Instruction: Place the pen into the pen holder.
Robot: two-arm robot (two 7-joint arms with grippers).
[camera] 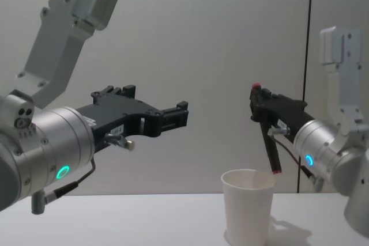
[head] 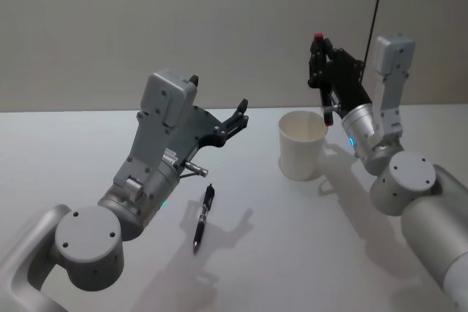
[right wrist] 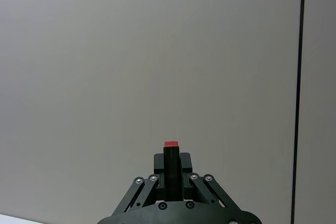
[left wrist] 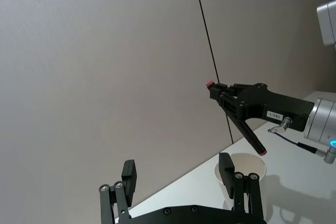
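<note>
One thin near-black pen (camera: 269, 144), red at both ends, sat clamped steeply in the right gripper (head: 319, 50), upper right, over the white tapered paper cup (head: 300, 147). The left gripper (head: 218, 93), centre-left, gaped empty.

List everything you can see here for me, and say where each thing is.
held pen: one, black with red ends, tilted, lower tip by the cup's rim.
second pen: one, dark, lying flat on the table near the left arm.
paper cup: one, white, upright on the table.
table: one, white.
wall line: one, dark, vertical, behind the right arm.
left gripper: black fingers open, empty, raised.
right gripper: black fingers shut on held pen, above the cup.
</note>
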